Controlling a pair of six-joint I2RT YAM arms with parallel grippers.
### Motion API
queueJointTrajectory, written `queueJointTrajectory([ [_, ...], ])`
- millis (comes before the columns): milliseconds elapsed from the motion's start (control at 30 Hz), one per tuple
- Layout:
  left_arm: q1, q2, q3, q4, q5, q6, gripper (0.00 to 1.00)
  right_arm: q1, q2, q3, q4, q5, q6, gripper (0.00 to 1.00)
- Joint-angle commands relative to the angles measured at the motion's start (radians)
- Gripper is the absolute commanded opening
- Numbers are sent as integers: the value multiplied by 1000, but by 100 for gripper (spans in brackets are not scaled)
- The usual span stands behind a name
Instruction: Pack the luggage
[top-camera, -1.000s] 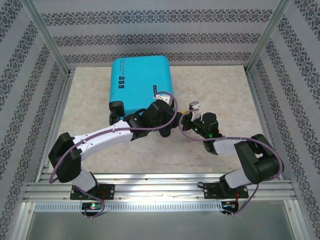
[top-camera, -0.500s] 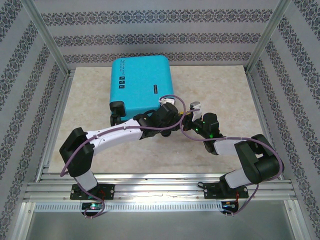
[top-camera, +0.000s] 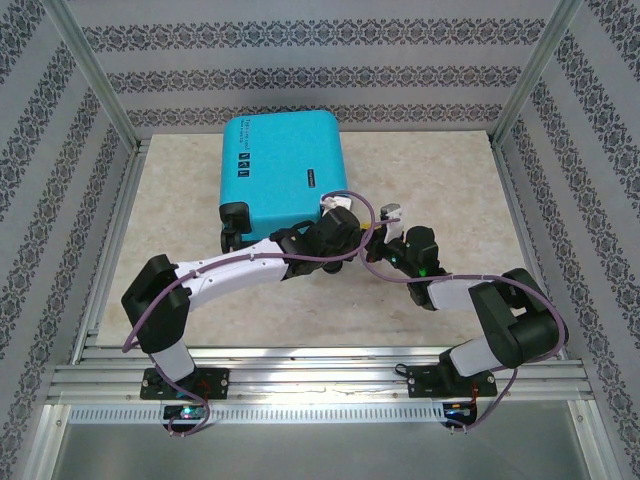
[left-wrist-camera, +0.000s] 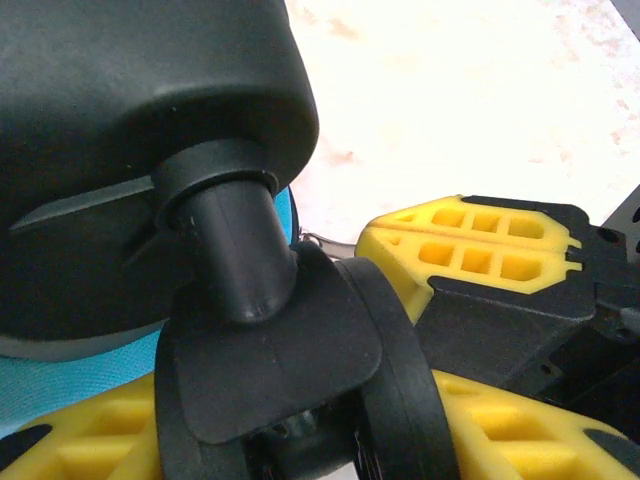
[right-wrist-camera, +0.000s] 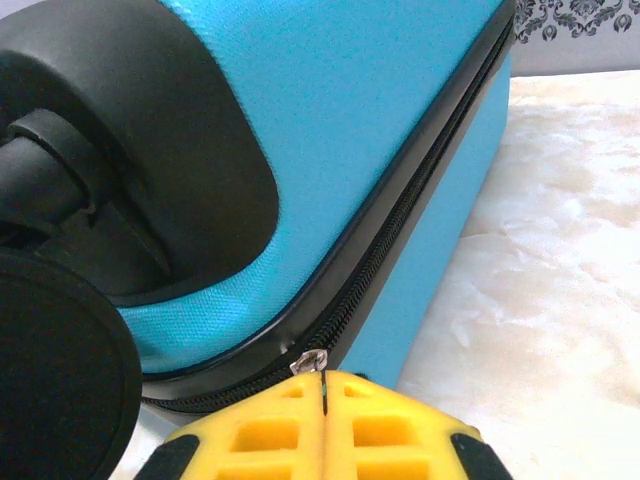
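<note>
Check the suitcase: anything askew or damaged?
Nothing broken or spilled. The suitcase lies zipped shut, slightly skewed on the table; the left pincer straddles its wheel, the right pincer pinches the zipper pull.

From above, we lose luggage (top-camera: 275, 165) near-right corner under left arm (top-camera: 230, 270). Labels (top-camera: 247, 160) too small to read. Wheel (left-wrist-camera: 300, 370) cut by bottom edge. Zipper pull (right-wrist-camera: 308, 361) half-buried in right gripper (right-wrist-camera: 323, 390).
</note>
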Motion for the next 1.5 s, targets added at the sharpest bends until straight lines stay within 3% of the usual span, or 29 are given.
queueJointTrajectory([
  [0, 17, -31, -29, 12, -74, 101, 30, -26, -27, -23, 69, 21, 7, 0],
  [233, 17, -124, -139, 79, -5, 186, 24, -25, -36, -24, 64, 16, 1, 0],
  [633, 16, -284, -313, 192, 139, 311, 24, -20, -27, -1, 51, -17, 3, 0],
  [1133, 16, -459, -443, 231, 237, 364, 24, -18, -31, 22, -2, 58, -2, 0],
  [1467, 16, -559, -516, 267, 365, 415, 24, -20, -37, 61, -110, 114, -12, 0],
])
